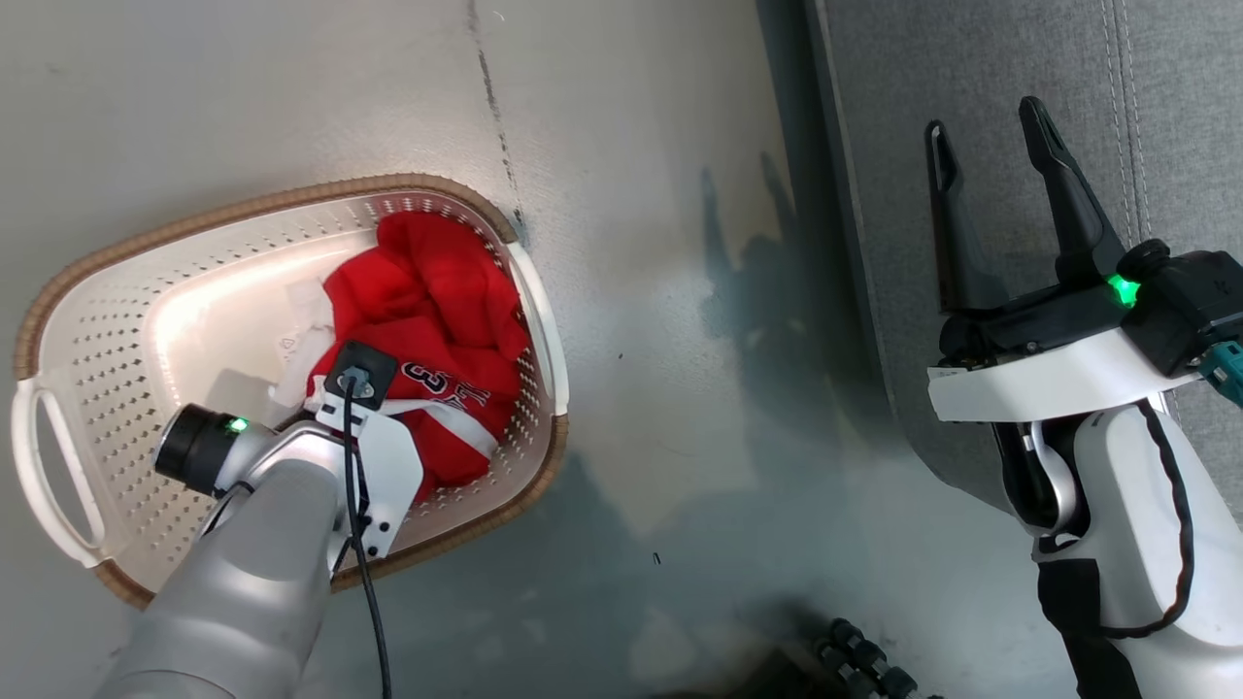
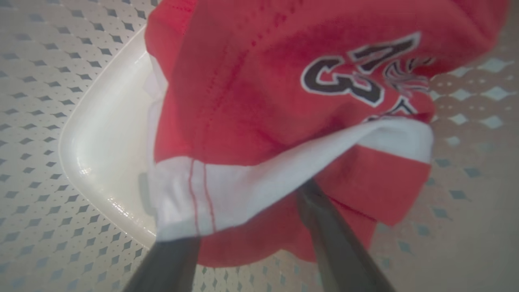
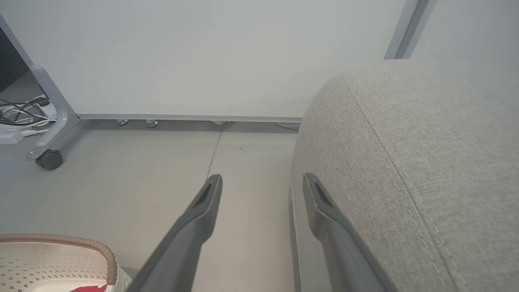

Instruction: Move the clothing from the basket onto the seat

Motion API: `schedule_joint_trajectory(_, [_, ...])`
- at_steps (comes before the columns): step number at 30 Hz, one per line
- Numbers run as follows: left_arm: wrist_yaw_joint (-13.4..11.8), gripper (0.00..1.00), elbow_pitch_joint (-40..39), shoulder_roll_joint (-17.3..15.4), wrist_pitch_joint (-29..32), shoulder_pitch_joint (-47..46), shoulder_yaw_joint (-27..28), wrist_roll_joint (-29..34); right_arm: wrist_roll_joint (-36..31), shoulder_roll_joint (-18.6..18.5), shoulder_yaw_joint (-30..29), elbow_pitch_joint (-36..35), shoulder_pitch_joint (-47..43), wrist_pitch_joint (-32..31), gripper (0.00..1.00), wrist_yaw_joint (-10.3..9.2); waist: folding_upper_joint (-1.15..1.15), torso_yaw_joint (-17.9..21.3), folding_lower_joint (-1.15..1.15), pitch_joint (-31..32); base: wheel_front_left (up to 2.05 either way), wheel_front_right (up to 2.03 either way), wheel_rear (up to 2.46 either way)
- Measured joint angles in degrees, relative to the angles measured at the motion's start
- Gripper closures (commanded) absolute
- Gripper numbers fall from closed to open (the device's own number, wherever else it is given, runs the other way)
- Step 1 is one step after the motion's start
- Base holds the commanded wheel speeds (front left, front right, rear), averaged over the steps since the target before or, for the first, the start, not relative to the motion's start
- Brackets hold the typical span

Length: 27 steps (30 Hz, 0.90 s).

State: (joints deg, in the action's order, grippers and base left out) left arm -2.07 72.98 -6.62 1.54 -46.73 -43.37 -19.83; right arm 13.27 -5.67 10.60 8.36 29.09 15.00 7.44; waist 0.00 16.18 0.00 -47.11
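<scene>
Clothing [image 1: 437, 311] lies heaped in the basket [image 1: 97, 330], bunched against the basket's end wall on the seat's side and spilling toward its middle; the rest of the basket's bottom is bare. The heap is red; one piece shows a white stripe and dark numerals edged in white, of which a "3" reads clearly in the left wrist view, where the clothing [image 2: 259, 93] hangs close to the lens over the basket's perforated wall [image 2: 36, 101]. The left gripper [image 2: 247, 211] reaches down into the heap from above, its jaws apart with a fold of the white stripe and red cloth between them; one finger's tip is hidden under the white band, so whether the cloth is pinched I cannot tell. In the head view the left forearm [image 1: 282, 524] covers the basket's near rim.

The basket stands on the grey floor [image 1: 660, 291], well apart from the seat [image 1: 1185, 87], with a strip of floor between them. The right gripper [image 1: 986, 121] hangs over the seat's edge nearest the basket, jaws spread wide and holding nothing; its wrist view shows the right gripper [image 3: 263, 178] beside the seat's rounded, seamed corner [image 3: 405, 162]; the basket's brown rim [image 3: 81, 243] is at that view's lower left; a castor [image 3: 48, 159] on a grey frame stands at the far wall.
</scene>
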Motion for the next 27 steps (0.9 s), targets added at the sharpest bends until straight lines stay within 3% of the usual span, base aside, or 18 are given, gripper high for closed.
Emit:
schedule_joint_trajectory(1, [0.04,1.00,0.10,-0.13,0.37,-0.25,-0.08,0.01,0.05,0.13,-0.03,-0.09,0.04,0.00,0.00,0.01,0.00,0.26,0.00,-0.35,0.00,0.00,0.00])
schedule_joint_trajectory(8, [0.34,1.00,0.32,-0.65,-2.24,-0.79,-0.89,0.18,0.42,0.53,-0.65,-0.15,0.35,0.00,0.00,0.01,0.00,0.74,0.00,-0.93,0.00,0.00,0.00])
schedule_joint_trajectory(18, [0.58,1.00,-1.16,0.38,-13.57,0.31,-0.71,-0.71,-0.13,0.43,-2.71,0.33,-1.09,0.01,0.00,0.01,0.00,-1.50,0.00,4.56,0.00,0.00,0.00])
schedule_joint_trajectory(27, [-0.01,1.00,-10.09,0.00,-16.45,3.11,1.51,-2.07,-1.08,-0.35,-3.39,1.49,-4.00,0.09,0.00,0.00,0.00,-4.83,0.00,11.28,0.00,0.00,0.00])
